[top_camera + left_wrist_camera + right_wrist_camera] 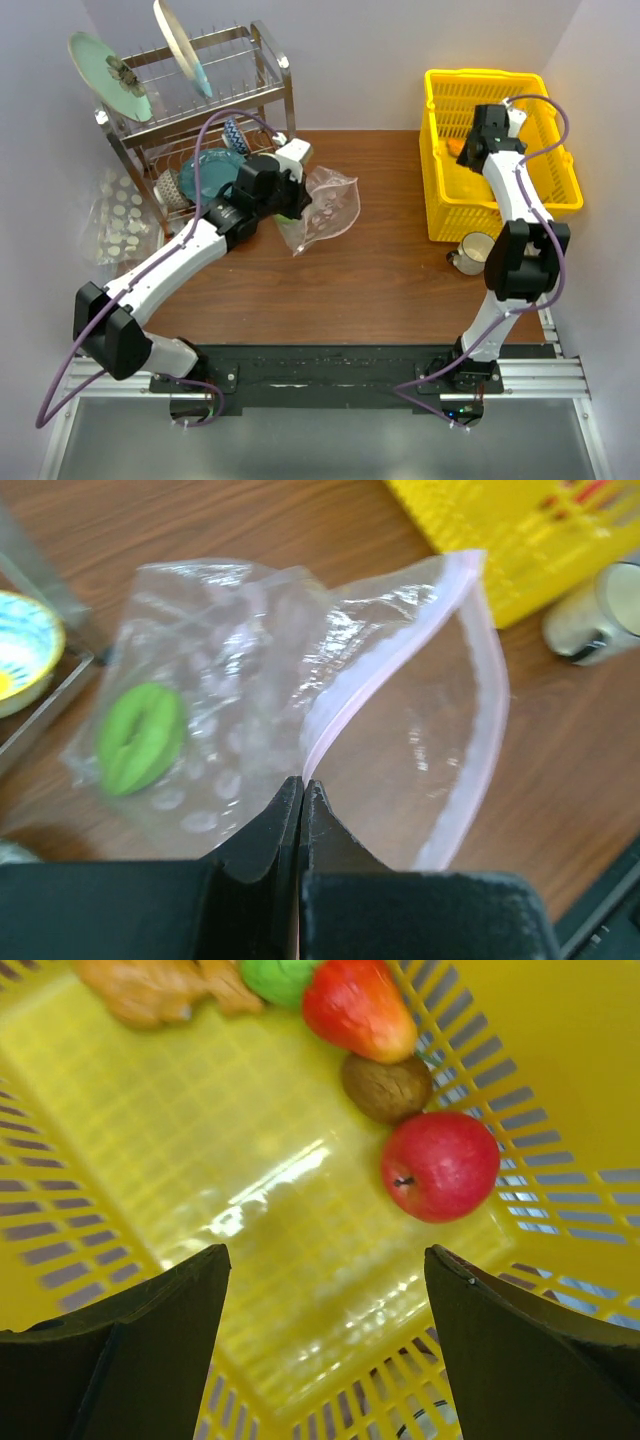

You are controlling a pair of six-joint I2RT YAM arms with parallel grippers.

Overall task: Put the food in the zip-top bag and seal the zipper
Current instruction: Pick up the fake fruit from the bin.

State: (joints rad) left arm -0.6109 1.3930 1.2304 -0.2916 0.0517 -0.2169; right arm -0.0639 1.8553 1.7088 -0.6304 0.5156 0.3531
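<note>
The clear zip-top bag (330, 205) hangs from my left gripper above the table left of centre, its mouth gaping. The left wrist view shows the bag (250, 680), its pink zipper (375, 670) and a green toy food (140, 737) inside it. My left gripper (302, 785) is shut on the bag's mouth edge at the pink strip; it also shows in the top view (285, 195). My right gripper (327, 1251) is open and empty inside the yellow basket (200, 1130), above its floor. Ahead of it lie a red apple (440, 1165), a brown piece (388, 1088), a red-orange fruit (358, 1005), a green piece (275, 975) and a tan piece (160, 985).
The yellow basket (500, 205) stands at the back right, with a mug (472, 252) in front of it. A metal dish rack (200, 110) with plates and bowls stands at the back left. A clear bag of white discs (118, 215) lies beside the rack.
</note>
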